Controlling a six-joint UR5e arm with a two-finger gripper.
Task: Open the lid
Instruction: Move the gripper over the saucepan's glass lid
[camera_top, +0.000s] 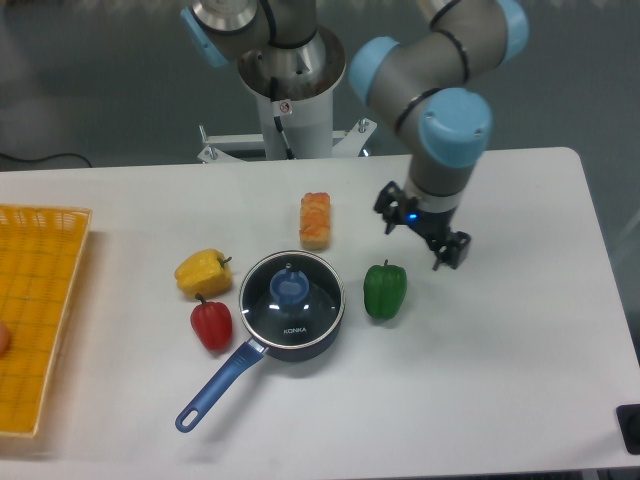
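The fingers (424, 232) hang open above the white worktop (520, 330), their two dark tips spread apart with nothing between them. The lid (291, 292) sits down and to the left of the fingers, well apart from them, closed flat on the dark saucepan (322, 337) (its blue knob faces straight up and the white "KONKA" lettering shows near the front rim). The saucepan's blue handle (215, 388) runs off toward the lower left. A green pepper (385, 290) stands between the fingers and the lid, just below and slightly left of the fingertips and near the saucepan's right side. Farther left of the fingers, beyond the lid, a yellow pepper (203, 270) and a red pepper (211, 324) rest beside the saucepan. An orange-and-white block (315, 220) lies to the left of the fingers, above the lid. A yellow basket (40, 310) sits at the far left edge.
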